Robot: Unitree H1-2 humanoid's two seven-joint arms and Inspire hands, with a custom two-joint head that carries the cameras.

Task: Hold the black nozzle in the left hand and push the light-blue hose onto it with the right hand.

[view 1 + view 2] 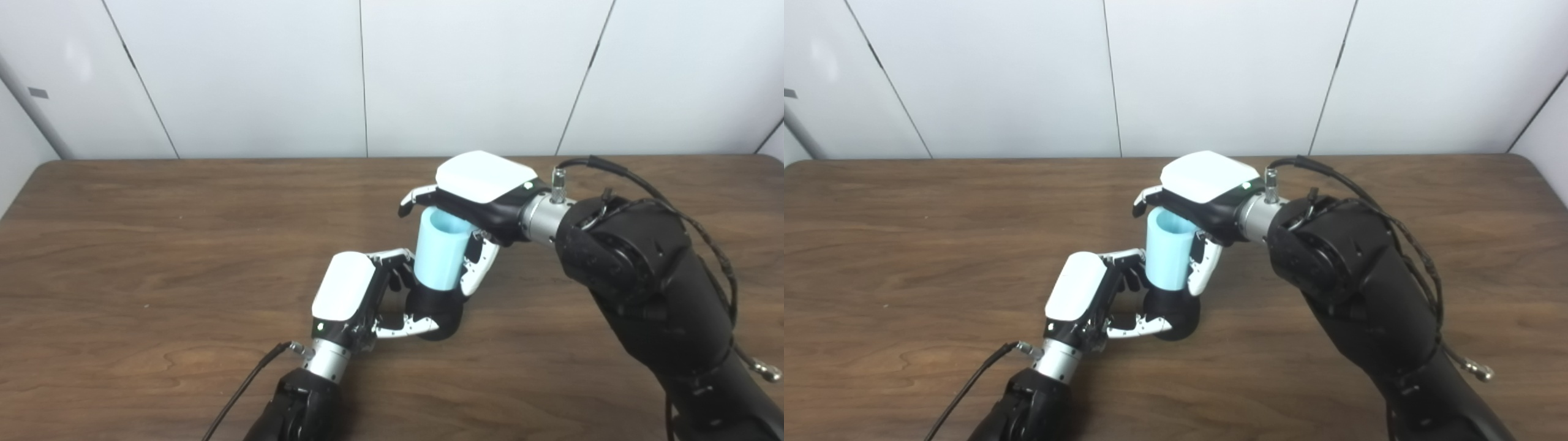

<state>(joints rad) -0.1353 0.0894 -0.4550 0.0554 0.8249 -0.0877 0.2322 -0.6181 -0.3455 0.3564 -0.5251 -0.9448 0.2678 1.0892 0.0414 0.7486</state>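
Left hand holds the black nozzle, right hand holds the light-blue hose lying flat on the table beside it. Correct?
Not quite. The hose is not flat on the table: the right hand holds it upright on the nozzle, gripped by the left hand. The left eye view shows this.

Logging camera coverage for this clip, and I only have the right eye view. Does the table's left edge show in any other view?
Observer: Yes. In the left eye view the table shows its left edge, running from the back corner toward the camera.
Operator: Anything on the wall above that corner?
Observer: A small grey tag, just right of the slanted pipe.
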